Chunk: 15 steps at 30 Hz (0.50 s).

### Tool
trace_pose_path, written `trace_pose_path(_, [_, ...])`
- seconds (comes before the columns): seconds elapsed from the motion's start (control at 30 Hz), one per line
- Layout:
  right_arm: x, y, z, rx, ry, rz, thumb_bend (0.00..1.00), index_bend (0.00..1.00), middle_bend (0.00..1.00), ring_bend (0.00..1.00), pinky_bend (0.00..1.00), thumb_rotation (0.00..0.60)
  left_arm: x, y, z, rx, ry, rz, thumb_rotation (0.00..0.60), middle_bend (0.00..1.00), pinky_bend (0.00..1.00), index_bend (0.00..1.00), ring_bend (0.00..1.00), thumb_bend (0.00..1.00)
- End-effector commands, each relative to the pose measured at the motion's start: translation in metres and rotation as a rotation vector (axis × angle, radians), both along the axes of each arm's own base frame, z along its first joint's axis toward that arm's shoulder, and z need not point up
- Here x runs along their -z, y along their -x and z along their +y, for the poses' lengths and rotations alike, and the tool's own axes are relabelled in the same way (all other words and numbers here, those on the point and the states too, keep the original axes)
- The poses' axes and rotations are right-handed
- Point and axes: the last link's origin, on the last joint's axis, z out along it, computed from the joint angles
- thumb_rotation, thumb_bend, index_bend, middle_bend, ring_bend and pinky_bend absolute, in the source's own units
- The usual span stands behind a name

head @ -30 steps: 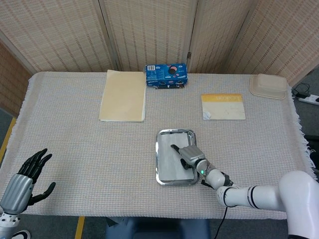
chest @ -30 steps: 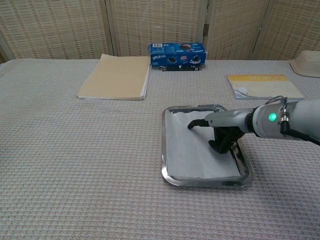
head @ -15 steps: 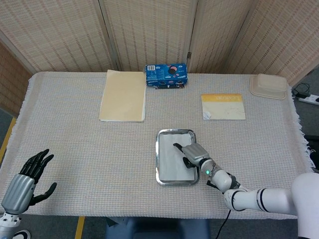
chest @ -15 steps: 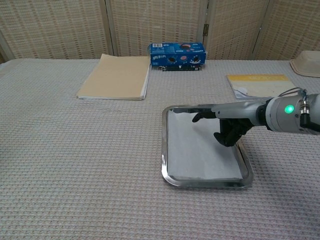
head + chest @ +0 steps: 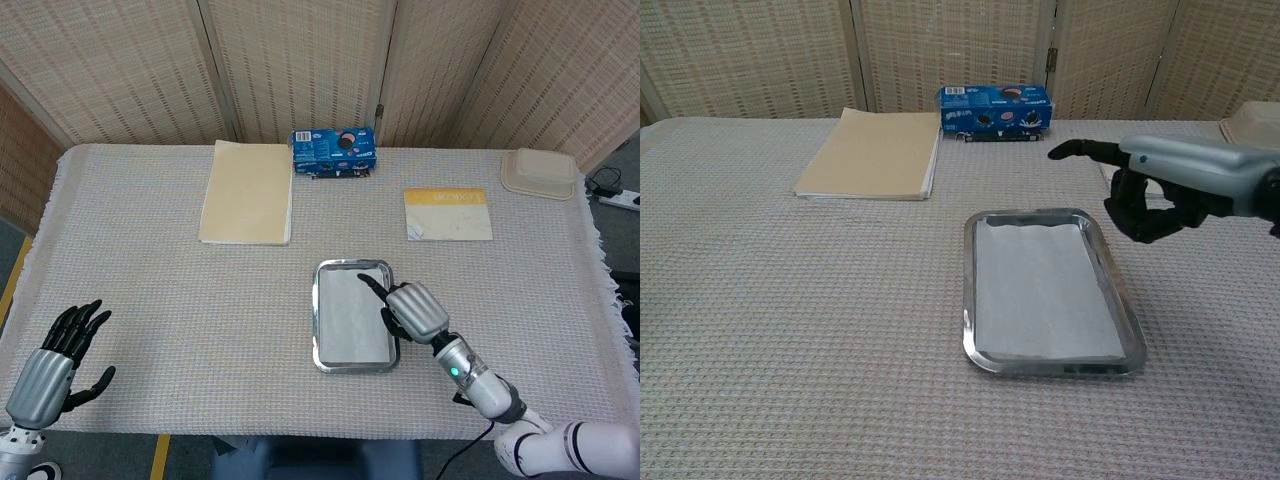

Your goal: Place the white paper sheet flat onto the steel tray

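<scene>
White paper sheet (image 5: 1043, 290) flat in steel tray (image 5: 971, 300). Right hand (image 5: 1160, 190) above, empty, one finger extended, rest curled. Left hand (image 5: 55, 355) open, idle. Risk: low pass snagging sheet.

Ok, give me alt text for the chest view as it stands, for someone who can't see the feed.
A white paper sheet lies flat inside a steel tray on a woven tablecloth, while the robot's right hand hovers above the tray's far right corner, one finger extended, holding nothing. Behind are a tan folder, a blue box and a yellow-topped booklet.
</scene>
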Motion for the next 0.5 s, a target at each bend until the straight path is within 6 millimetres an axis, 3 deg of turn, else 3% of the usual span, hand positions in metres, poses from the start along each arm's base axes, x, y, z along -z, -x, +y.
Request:
trace_pose_path(0.03, [-0.04,0.056,0.056,-0.028,0.169,-0.009,0.77,0.0,0.0,0.0,0.1,0.6,0.0,0.001,0.001,-0.003,-0.008,0.007,0.6,0.0,0.06,0.0,0.0,0.42])
trace_pose_path(0.13, [-0.058,0.083,0.081,-0.016,0.234,-0.02,0.75,0.0,0.0,0.0,0.02,0.6,-0.001,0.001,0.002,-0.01,-0.021,0.017,0.6,0.0,0.01,0.0,0.0,0.42])
trace_pose_path(0.27, [-0.074,0.115,0.11,0.007,0.299,0.026,0.75,0.0,0.0,0.0,0.0,0.6,0.001,-0.001,0.002,-0.001,-0.02,0.027,0.6,0.0,0.0,0.0,0.0,0.42])
trace_pose_path(0.4, [-0.078,0.134,0.126,0.043,0.328,0.072,0.74,0.0,0.0,0.0,0.0,0.6,0.005,-0.002,0.003,-0.001,-0.015,0.039,0.6,0.0,0.0,0.0,0.0,0.42])
trace_pose_path(0.5, [-0.077,0.134,0.13,0.057,0.275,0.048,0.71,0.0,0.0,0.0,0.0,0.6,0.007,-0.001,0.004,-0.018,0.0,0.051,0.6,0.0,0.0,0.0,0.0,0.42])
